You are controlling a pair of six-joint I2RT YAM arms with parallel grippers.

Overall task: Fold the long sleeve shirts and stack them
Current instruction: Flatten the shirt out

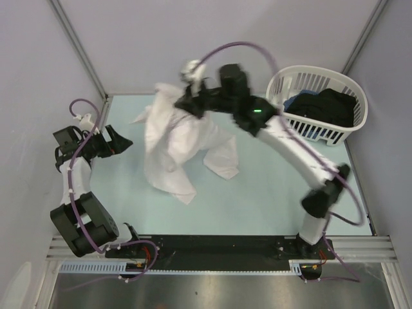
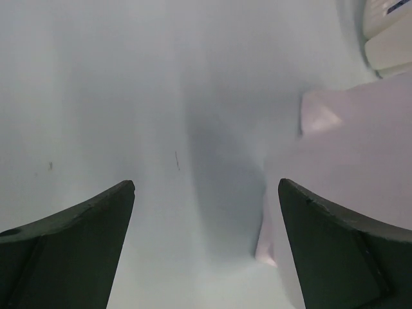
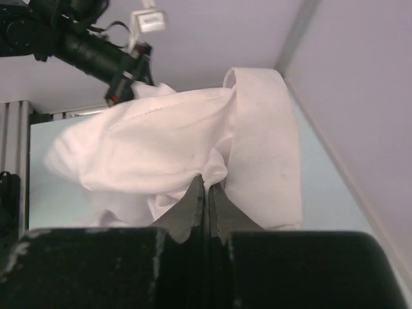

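Observation:
A white long sleeve shirt [image 1: 174,145] hangs bunched over the middle of the pale table, its lower folds and a sleeve trailing on the surface. My right gripper [image 1: 192,106] is shut on a pinch of cloth at the top of the shirt. In the right wrist view the closed fingertips [image 3: 207,185] bite a small fold of the shirt [image 3: 161,141]. My left gripper [image 1: 122,141] stands open at the left side of the table, apart from the cloth. Nothing lies between its fingers [image 2: 206,183], and an edge of the shirt [image 2: 354,161] shows to their right.
A white slatted basket [image 1: 362,109] sits at the back right, holding dark clothes [image 1: 328,106]. Grey walls close in the table at the back and both sides. Part of my right arm's white base shows in the left wrist view.

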